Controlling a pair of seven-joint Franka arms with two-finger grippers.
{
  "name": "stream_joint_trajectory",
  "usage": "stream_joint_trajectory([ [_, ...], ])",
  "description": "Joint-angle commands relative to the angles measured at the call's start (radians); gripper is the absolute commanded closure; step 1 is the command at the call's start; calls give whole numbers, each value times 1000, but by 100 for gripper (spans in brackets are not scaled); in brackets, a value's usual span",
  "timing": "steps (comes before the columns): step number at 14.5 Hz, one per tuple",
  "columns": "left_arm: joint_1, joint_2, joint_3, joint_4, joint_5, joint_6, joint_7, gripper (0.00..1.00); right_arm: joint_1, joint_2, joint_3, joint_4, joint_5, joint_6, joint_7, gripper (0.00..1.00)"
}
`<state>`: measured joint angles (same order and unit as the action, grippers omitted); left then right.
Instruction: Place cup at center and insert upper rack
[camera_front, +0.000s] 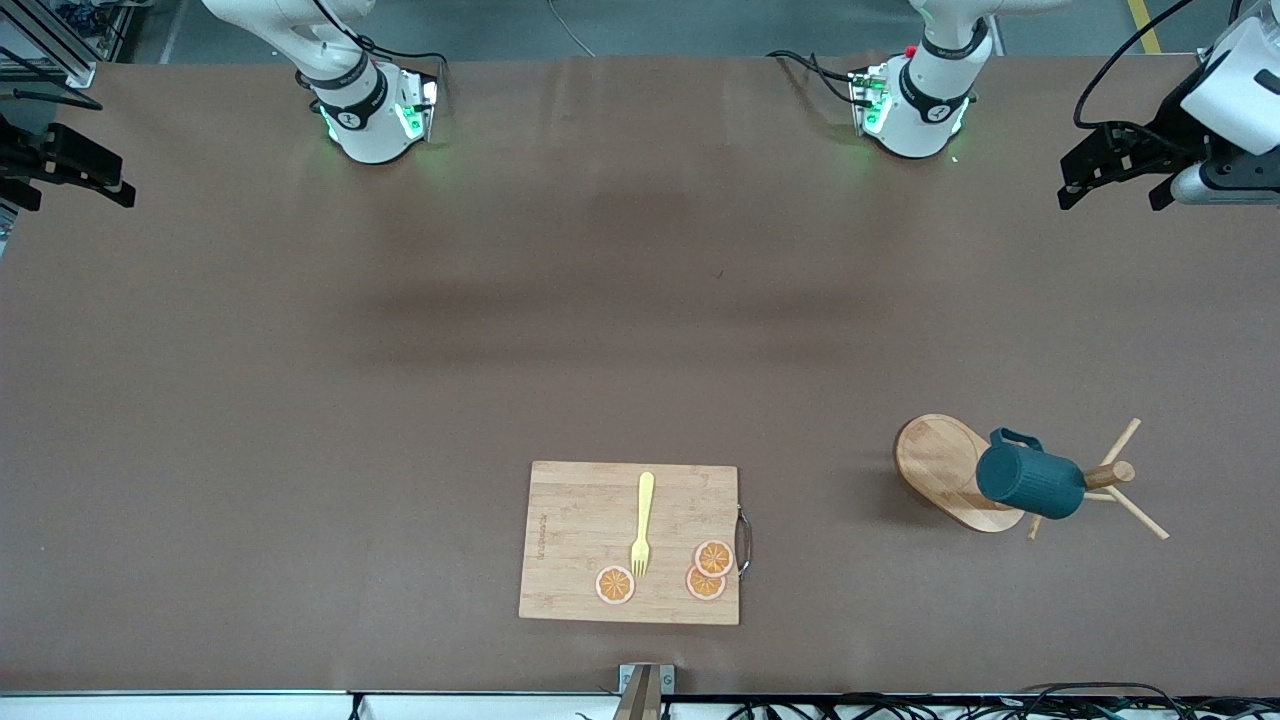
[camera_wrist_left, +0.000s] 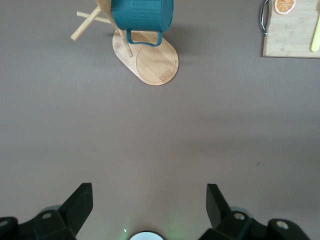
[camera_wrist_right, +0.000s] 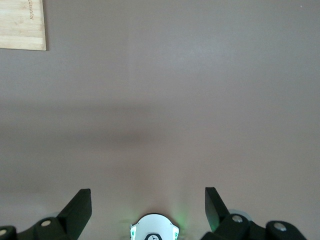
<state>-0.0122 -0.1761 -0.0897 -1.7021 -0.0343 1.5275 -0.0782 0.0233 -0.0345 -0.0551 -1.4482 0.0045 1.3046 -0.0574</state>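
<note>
The dark teal ribbed cup (camera_front: 1030, 482) sits on the upper rack (camera_front: 940, 465), a light wooden mug tree with an oval base, toward the left arm's end of the table. The cup covers most of the post; thin pegs stick out past it. In the left wrist view the cup (camera_wrist_left: 142, 15) and the rack's base (camera_wrist_left: 157, 62) show well away from the fingers. My left gripper (camera_front: 1108, 200) hangs high and open with nothing in it (camera_wrist_left: 149, 187). My right gripper (camera_front: 70, 185) is also raised, open and empty (camera_wrist_right: 147, 191), at the right arm's end.
A rectangular bamboo cutting board (camera_front: 575, 540) lies near the front camera's edge, about mid-table. It carries a yellow fork (camera_front: 643, 525) and three orange slices (camera_front: 615, 585). A metal handle (camera_front: 743, 540) is on the board's side toward the rack.
</note>
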Motion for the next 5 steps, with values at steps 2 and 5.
stream_joint_trajectory([
  [2, -3, 29, 7, 38, -7, -18, -6, 0, 7, -24, -3, -23, 8, 8, 1, 0],
  [5, -6, 33, 7, 39, -4, -20, -12, 0, 7, -24, -3, -23, 8, 10, 1, 0],
])
